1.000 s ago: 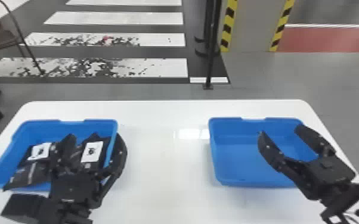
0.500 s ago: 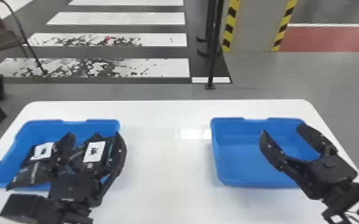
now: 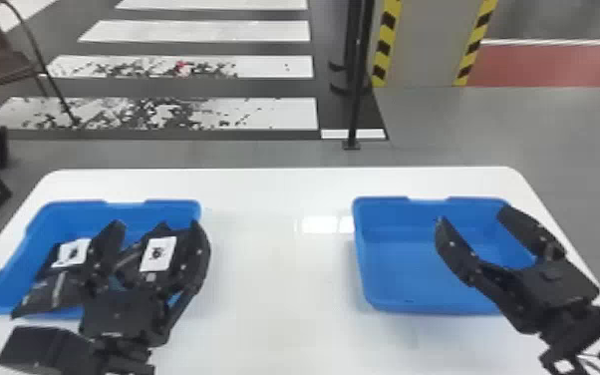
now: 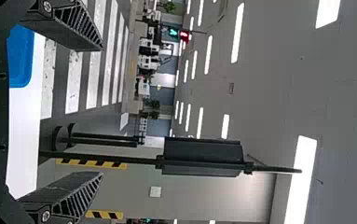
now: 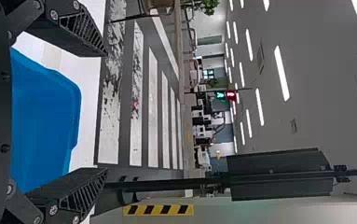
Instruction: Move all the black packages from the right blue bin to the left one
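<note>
In the left blue bin (image 3: 75, 214), a black package (image 3: 47, 294) is lying slumped, its white label (image 3: 71, 253) facing up. It is looking light, soft and slippery, so a broad pinch across its middle is promising more hold than a loose edge. Beside it, a 2nd black package (image 3: 158, 254) is lying partly behind the left gripper (image 3: 157, 225), whose fingers are standing apart, grasping nothing. Its wrapping is probably creasing easily, so moderate pressure is making sense. Farther right, the right gripper (image 3: 471, 214) is hovering at the right blue bin (image 3: 403, 269), its fingers standing wide, holding nothing.
</note>
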Available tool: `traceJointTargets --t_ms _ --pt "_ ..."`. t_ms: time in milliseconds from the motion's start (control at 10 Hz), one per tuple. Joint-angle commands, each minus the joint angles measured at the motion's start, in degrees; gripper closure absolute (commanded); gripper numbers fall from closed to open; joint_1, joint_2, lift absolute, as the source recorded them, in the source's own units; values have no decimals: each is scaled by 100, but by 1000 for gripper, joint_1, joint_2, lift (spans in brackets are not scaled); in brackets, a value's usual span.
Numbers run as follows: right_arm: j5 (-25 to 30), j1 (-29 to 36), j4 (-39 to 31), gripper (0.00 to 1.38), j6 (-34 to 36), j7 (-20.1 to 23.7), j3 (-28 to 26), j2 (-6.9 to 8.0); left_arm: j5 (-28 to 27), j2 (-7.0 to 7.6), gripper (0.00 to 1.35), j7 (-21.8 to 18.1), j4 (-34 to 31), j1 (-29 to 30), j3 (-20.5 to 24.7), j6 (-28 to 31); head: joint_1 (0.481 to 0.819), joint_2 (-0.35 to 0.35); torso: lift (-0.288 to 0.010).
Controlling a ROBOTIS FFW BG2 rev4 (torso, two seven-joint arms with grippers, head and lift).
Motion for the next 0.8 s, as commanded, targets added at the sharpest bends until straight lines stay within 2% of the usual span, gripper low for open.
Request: traceJointTargets --t_ms 0,700 --pt "-109 -7 18 160 -15 0 4 0 7 0 94 1 0 0 0 -40 695 6 -154" --pt "-52 35 -25 160 -57 0 -19 0 30 -9 91 1 0 -14 11 -125 695 8 -154"
